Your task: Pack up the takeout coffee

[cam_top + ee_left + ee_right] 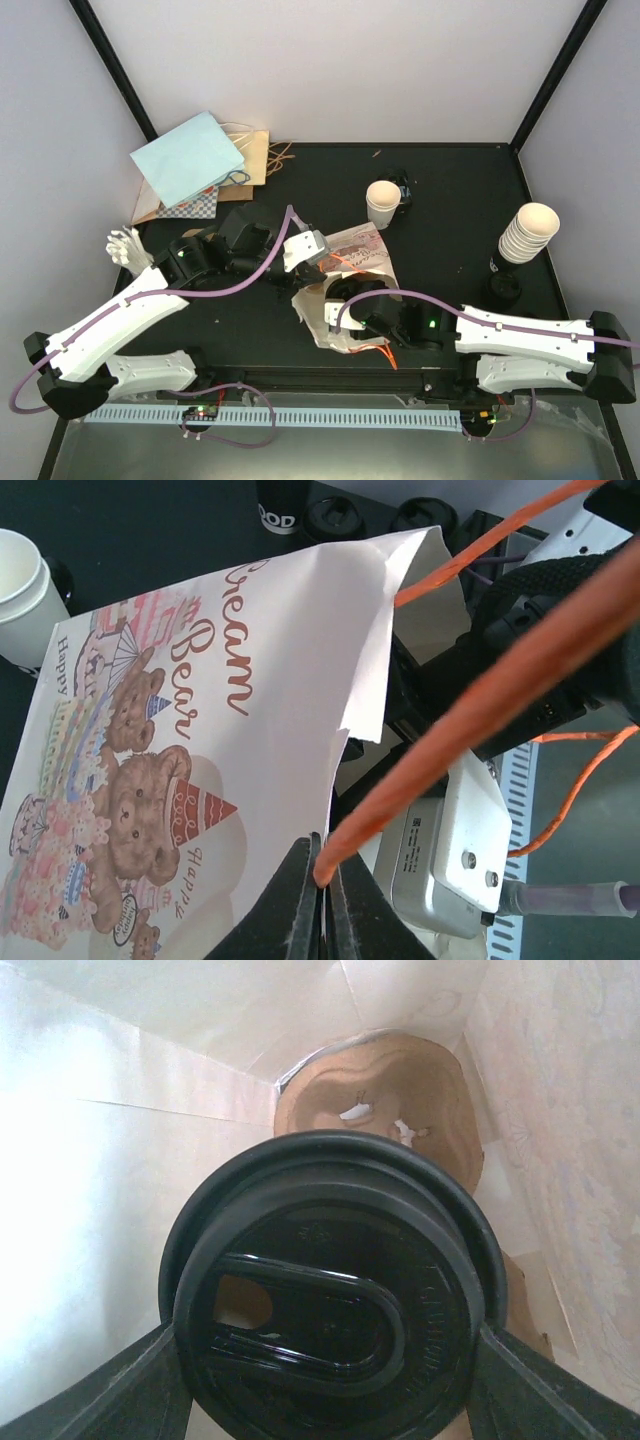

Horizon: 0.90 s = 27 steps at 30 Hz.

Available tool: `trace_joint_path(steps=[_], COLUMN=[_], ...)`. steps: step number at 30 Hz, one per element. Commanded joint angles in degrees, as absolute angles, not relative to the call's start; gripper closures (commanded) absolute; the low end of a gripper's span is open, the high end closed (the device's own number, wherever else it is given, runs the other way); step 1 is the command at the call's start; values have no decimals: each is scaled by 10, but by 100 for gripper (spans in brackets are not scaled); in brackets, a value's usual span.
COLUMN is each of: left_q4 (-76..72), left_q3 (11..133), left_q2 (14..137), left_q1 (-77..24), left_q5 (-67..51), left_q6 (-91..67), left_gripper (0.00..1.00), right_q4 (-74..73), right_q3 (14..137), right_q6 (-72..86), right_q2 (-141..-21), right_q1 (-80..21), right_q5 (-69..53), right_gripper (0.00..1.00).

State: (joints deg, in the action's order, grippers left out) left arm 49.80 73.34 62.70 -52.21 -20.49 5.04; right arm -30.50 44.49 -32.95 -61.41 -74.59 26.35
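One black surface [450, 180] carries everything here, and near its middle lies the largest thing, a cream paper bag [358, 245] printed with bears, on its side with the mouth towards the arms. At the back left corner rests a light blue bag [190, 158], well apart from the printed one. Inside the printed bag, at its far end, sits a brown pulp tray [400, 1090]; in the right wrist view two small white scraps lie in its hollow. The right gripper [327, 1338] is inside the bag as well, its two fingers pressed on opposite sides of a takeout coffee cup, of which only the black lid [330, 1290] can be seen. The cup is between the fingers and in front of the tray; whether it touches the tray I cannot tell. The left gripper [322, 865] is pressed together, pinching the orange handle [480, 690] at the edge of the bag's mouth. Behind the bag stands an open cup [382, 203], and to the right a stack of cups [528, 232].
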Motion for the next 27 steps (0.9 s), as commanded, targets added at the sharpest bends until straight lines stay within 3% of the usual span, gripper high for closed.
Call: trace_joint_path(steps=[1, 4, 9, 14, 20, 27], left_q4=[487, 482, 461, 438, 427, 398], left_q3=[742, 743, 740, 739, 737, 733], left_q2=[613, 616, 601, 574, 581, 693], left_q1=[-526, -526, -526, -522, -456, -298], left_q5=[-244, -259, -255, -172, -106, -207], left_q6=[34, 39, 40, 11, -46, -88], left_gripper=[93, 80, 35, 4, 1, 1], right_q4=[-327, -326, -324, -319, -306, -285], right_q3=[433, 431, 426, 421, 418, 413], right_q6=[-315, -316, -316, -317, -327, -337], right_q2=[-610, -608, -606, -603, -599, -599], right_q1=[-750, -751, -750, -750, -750, -751], right_q5=[265, 264, 266, 272, 287, 310], right_gripper=[52, 52, 52, 52, 53, 52])
